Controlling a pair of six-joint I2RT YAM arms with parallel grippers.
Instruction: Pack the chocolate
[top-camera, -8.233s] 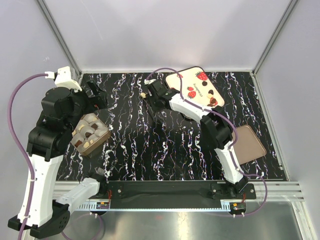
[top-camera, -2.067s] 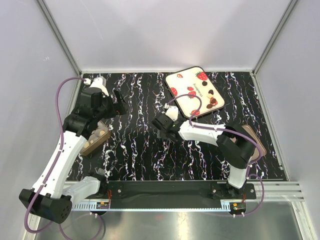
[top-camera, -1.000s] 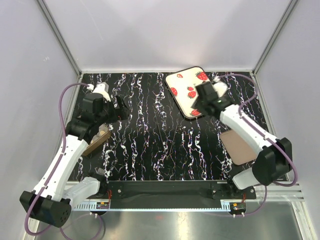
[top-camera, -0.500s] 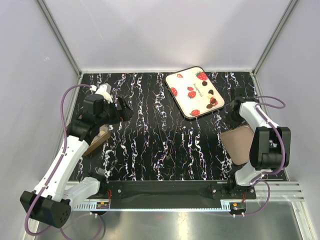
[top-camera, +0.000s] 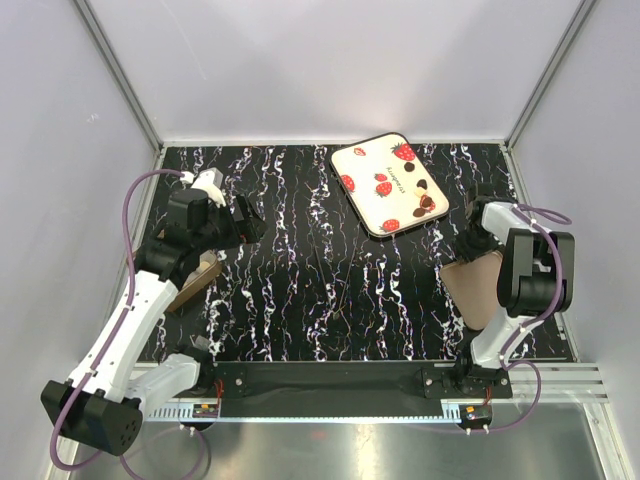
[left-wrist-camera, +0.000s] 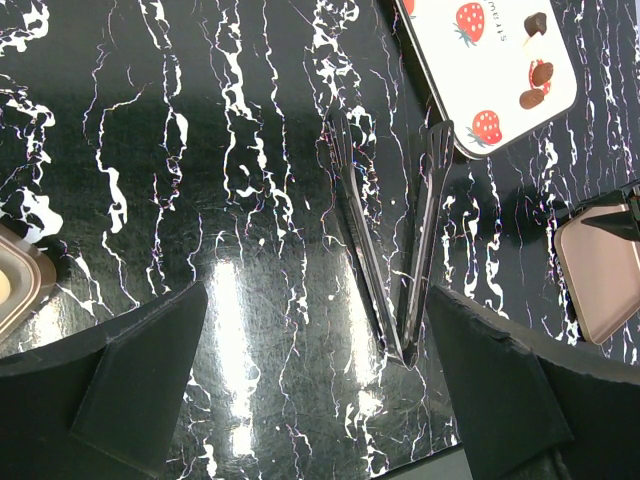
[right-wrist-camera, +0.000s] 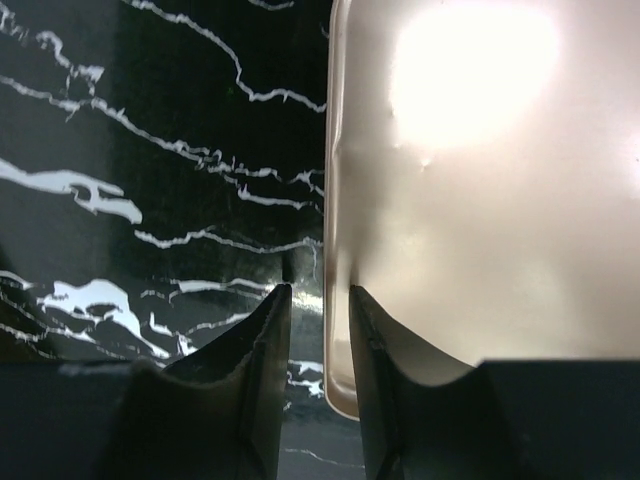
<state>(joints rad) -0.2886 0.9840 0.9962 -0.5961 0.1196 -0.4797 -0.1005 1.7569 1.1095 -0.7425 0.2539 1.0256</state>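
Change: the right gripper (right-wrist-camera: 318, 300) has left the strawberry tray (top-camera: 372, 165), where it hung a second ago, and now sits at the far left corner of the brown lid (top-camera: 483, 290). The left arm has hardly moved.
Right jaws: they have narrowed and are only slightly apart, astride the lid's rim. A strip of worktop (top-camera: 300, 260) shows between one jaw and the rim, so the lid is not pinched yet.
Left jaws: the left gripper (left-wrist-camera: 315, 300) stands spread wide and empty, high over the worktop.
Meaning for the task: the lid looks like the next thing to be lifted, which points to closing the box. No loose pieces are seen outside the box, so the packing appears finished.
Chocolate, where: the dark pieces (left-wrist-camera: 538, 72) on the tray's right-hand part are only printed pictures. The box (top-camera: 197, 281) lies at the left under the left arm, mostly hidden, so its filling cannot be read.
Chocolate, heading: no loose piece is in view to show a long axis or which way it points. As a group the printed ones string out roughly along the tray's long right edge, from far left to near right.
Other: black tongs (left-wrist-camera: 390, 250) lie on the worktop, tips toward the tray.
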